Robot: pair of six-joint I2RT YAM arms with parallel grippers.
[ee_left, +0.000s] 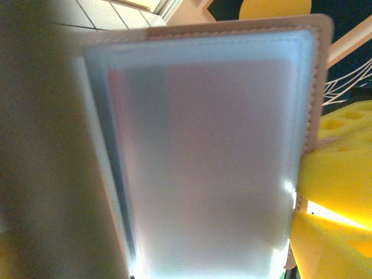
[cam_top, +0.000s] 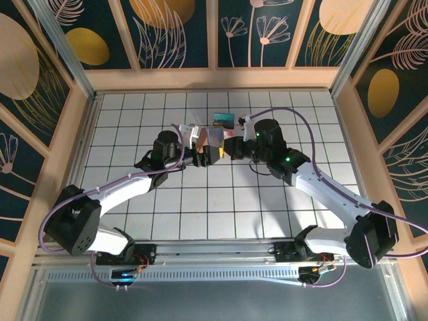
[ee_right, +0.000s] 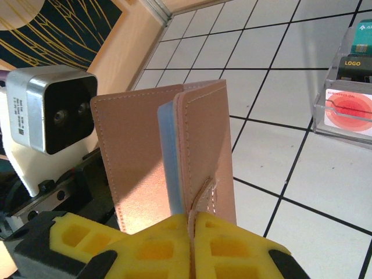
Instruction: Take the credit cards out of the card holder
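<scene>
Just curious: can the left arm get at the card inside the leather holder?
Probably yes: the right gripper holds the card holder open, its card pocket facing the nearby left gripper, nothing between.

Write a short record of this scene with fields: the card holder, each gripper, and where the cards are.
card holder: tan leather, held upright, partly open, blue-grey inside
right gripper: shut on the holder's edge, by the strap
left gripper: close to the holder's open side; grip unclear
frosted sleeve: a pale card seems to sit behind it
clear stand: on the table; holds pink-white card, black card, teal card
</scene>
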